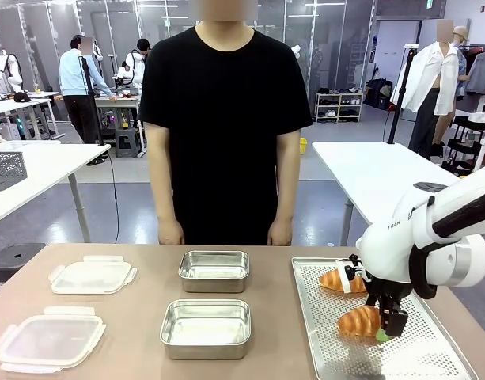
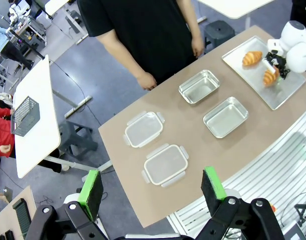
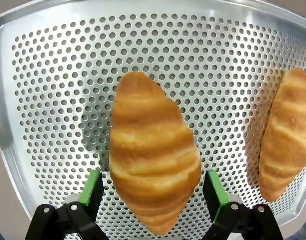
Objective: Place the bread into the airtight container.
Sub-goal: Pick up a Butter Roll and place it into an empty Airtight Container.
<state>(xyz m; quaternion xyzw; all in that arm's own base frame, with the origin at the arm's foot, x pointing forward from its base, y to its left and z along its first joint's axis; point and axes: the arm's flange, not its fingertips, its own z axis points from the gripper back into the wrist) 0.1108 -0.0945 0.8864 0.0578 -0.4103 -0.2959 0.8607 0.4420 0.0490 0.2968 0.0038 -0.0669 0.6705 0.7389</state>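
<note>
**Step in hand: pick-up.** The right gripper [image 3: 153,184] is set wide, with its jaws astride the near bread [image 3: 152,150], which lies on the tray [image 1: 432,348]. Pad contact cannot be confirmed. The left gripper [image 2: 152,186] is held wide and empty, high above the table [image 1: 278,340].

**Next move:** the jaws are to be closed gently on the soft bread. It is then to be lifted and carried toward 9 o'clock, to the near container [image 1: 206,353]. The far container [image 1: 214,286] stands at 12 o'clock of it. Both are empty. Two lids [image 1: 50,340] lie farther toward 9 o'clock. The far bread [image 1: 337,279] lies at 11 o'clock of the near one.

**Markings:** "FRAN" is read on the right arm [image 1: 432,226]; the rest is hidden.
</note>
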